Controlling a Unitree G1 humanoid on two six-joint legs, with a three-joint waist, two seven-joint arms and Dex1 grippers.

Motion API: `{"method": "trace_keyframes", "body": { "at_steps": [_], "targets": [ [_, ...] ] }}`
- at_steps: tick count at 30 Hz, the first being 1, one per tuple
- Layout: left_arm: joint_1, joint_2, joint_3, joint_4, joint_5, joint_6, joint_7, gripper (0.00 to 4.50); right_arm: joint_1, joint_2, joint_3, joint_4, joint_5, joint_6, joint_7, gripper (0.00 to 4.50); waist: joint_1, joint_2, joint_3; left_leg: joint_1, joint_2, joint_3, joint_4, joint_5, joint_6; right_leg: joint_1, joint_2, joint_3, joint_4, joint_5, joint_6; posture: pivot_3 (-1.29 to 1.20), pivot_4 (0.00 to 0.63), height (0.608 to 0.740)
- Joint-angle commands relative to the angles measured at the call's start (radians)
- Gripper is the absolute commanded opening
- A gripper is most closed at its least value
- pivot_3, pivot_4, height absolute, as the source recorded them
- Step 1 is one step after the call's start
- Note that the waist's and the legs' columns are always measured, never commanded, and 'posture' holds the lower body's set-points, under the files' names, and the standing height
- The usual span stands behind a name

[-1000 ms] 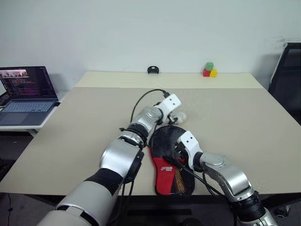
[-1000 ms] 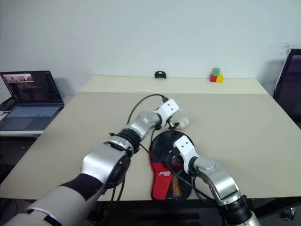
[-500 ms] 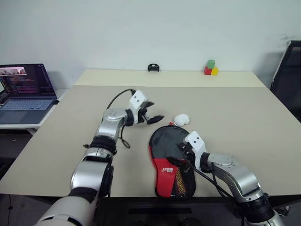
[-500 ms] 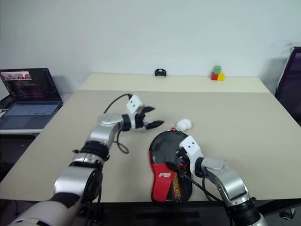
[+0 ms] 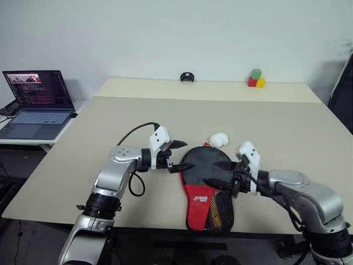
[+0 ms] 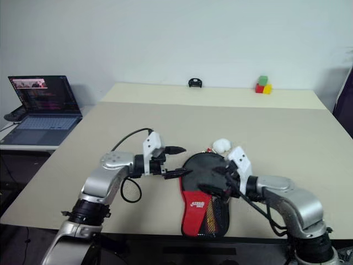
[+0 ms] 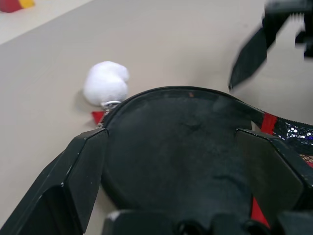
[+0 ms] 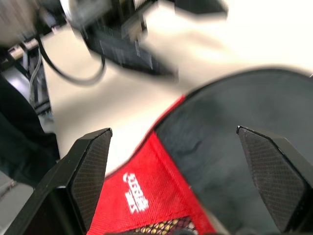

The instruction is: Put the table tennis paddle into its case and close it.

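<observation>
the case (image 5: pixel 205 185) lay flat on the table (image 5: pixel 287 127), close to its front edge and about midway along it, round end pointing to the far edge and red narrow end hanging near the front edge. a small white fluffy ball (image 5: pixel 219 138) sat touching the round end, maybe tied to the zipper pull. the paddle could not be seen by itself; it was probably inside, since the case looked filled out, but that was a guess. the left gripper (image 5: pixel 175 156) had its fingers spread wide and held nothing, just beside the round end's left side. the right gripper (image 6: pixel 219 181) was spread wide and empty too, over the right side of the round part. the case looked soft and light, so it would slide and bend if pushed. a good plan was to press the stiff round part down with one gripper and pinch the small zipper pull with the other
</observation>
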Motion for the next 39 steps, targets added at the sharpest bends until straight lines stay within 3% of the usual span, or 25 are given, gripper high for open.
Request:
{"method": "trace_keyframes", "body": {
  "at_steps": [1, 7, 16, 28, 39],
  "targets": [
    [-0.066, -0.059, -0.050, 0.091, 0.024, -0.102, 0.026, 4.49, -0.049, -0.042, -0.104, -0.006, 0.050, 0.002, -0.021, 4.50, 0.002, 0.000, 0.000, 0.000, 0.000, 0.000, 0.000, 0.000, 0.000, 0.000, 0.000, 0.000, 0.000, 0.000, 0.000, 0.00, 0.150, 0.740],
    [-0.145, -0.150, -0.093, 0.331, 0.063, -0.243, 0.037, 4.49, -0.067, -0.062, -0.120, 0.022, 0.045, -0.021, -0.069, 4.50, -0.001, 0.000, 0.000, -0.001, 0.000, 0.000, 0.000, 0.000, 0.000, 0.000, 0.000, -0.001, -0.002, 0.000, 0.000, 0.00, 0.150, 0.740],
    [-0.146, -0.182, -0.138, 0.550, 0.126, -0.391, 0.025, 4.49, -0.149, -0.055, -0.083, 0.142, -0.028, -0.099, -0.144, 4.50, -0.002, 0.000, 0.001, -0.001, 0.000, 0.001, 0.000, 0.000, 0.001, 0.000, 0.000, 0.000, -0.002, 0.000, 0.000, 0.00, 0.150, 0.740],
    [-0.126, -0.194, -0.143, 0.546, 0.134, -0.404, 0.038, 4.49, -0.416, 0.084, 0.098, 0.734, -0.249, -0.378, -0.120, 4.50, -0.004, 0.000, 0.000, 0.000, 0.000, 0.003, 0.001, 0.000, 0.001, 0.000, 0.000, 0.001, 0.001, 0.000, 0.000, 0.00, 0.150, 0.740],
    [-0.102, -0.200, -0.150, 0.499, 0.141, -0.386, 0.051, 4.49, -0.639, 0.251, 0.075, 1.347, -0.389, -0.757, -0.158, 4.50, -0.007, 0.001, 0.000, 0.001, 0.000, 0.003, 0.001, 0.001, 0.001, -0.001, 0.000, 0.001, 0.002, 0.000, 0.000, 0.00, 0.150, 0.740]
  ]
}}
